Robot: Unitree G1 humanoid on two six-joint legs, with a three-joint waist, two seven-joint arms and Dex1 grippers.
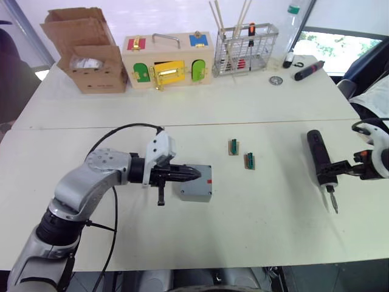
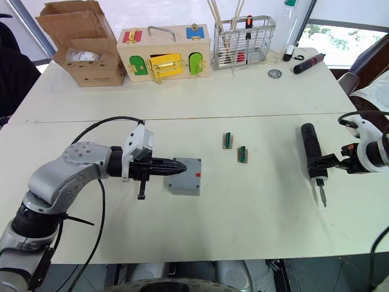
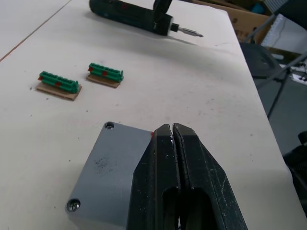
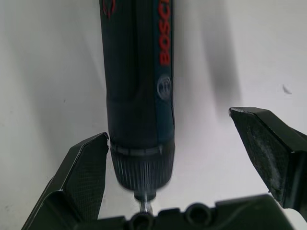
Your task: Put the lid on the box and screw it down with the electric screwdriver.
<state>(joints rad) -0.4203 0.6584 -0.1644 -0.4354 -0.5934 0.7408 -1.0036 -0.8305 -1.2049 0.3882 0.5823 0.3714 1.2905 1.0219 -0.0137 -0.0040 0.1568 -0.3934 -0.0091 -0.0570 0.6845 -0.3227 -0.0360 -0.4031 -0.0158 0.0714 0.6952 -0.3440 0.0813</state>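
**Inspector A:** While the left gripper (image 1: 193, 174), fingers pressed together on nothing, rests over the box (image 1: 196, 183) with the lid (image 3: 112, 165) seated, near the table's (image 1: 261, 237) middle, where's the tool?

**Inspector B:** Toward the right edge the electric screwdriver (image 1: 320, 163) lies flat; the right gripper (image 4: 182, 167) straddles its collar, spread wide.

**Inspector A:** Handling?

**Inspector B:** Probably rigid, fairly heavy, smooth-bodied. Take the thick barrel mid-length, never the bit.

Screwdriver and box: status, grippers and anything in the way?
Left gripper shut, over the lid seated on the box. Right gripper open, straddling the electric screwdriver lying on the table. Two green connectors lie between.
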